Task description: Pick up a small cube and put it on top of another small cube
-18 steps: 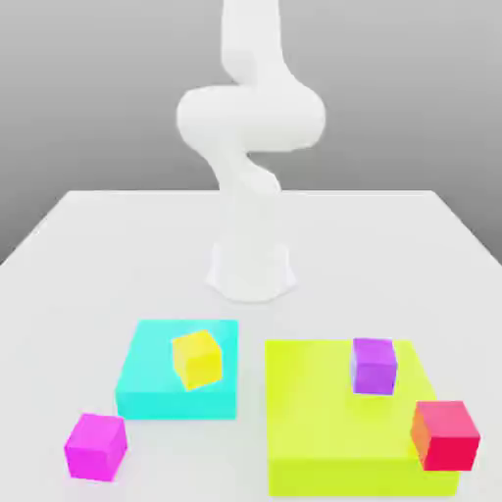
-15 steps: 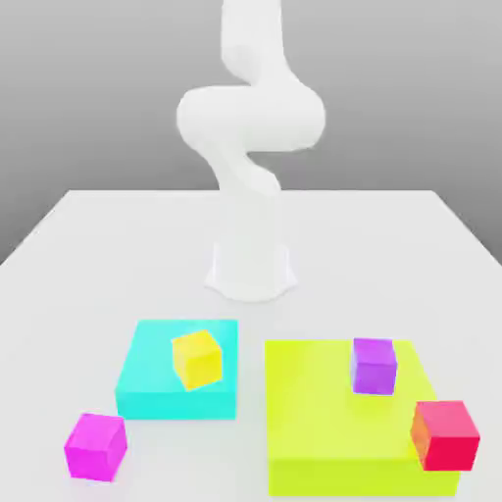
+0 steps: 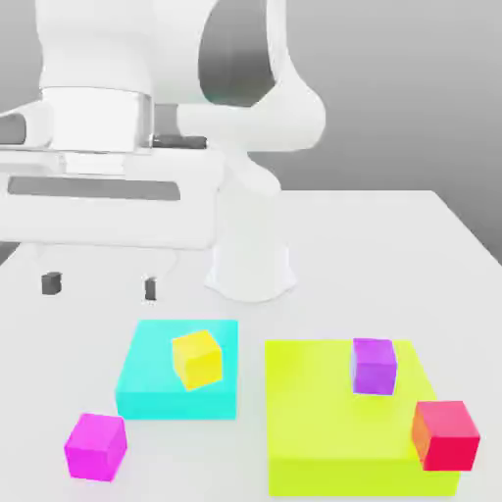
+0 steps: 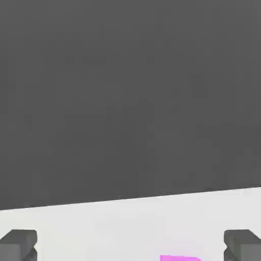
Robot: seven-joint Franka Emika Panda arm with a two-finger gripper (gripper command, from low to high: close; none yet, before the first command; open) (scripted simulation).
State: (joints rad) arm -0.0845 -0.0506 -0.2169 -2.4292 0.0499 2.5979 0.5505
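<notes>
The small cube (image 3: 95, 446), bright magenta, rests on the white table near the front at the exterior view's left. Its top edge (image 4: 178, 258) shows in the hand view, nearer one fingertip than the other. My gripper (image 3: 100, 285) hangs open well above the table, higher than the cube and farther back, with nothing between its dark fingertips (image 3: 51, 283). In the hand view the gripper (image 4: 130, 244) has its two pads far apart. A yellow cube (image 3: 197, 358) sits tilted on a cyan slab (image 3: 147, 392).
A violet cube (image 3: 374, 365) sits on a large yellow-green slab (image 3: 324, 431) at the exterior view's right. A red cube (image 3: 445, 434) stands at that slab's front right corner. The arm's white base (image 3: 250, 270) stands behind the slabs.
The hand and forearm have swung into the exterior view at the upper left, where only the base and upper arm showed before. None of the cubes has moved.
</notes>
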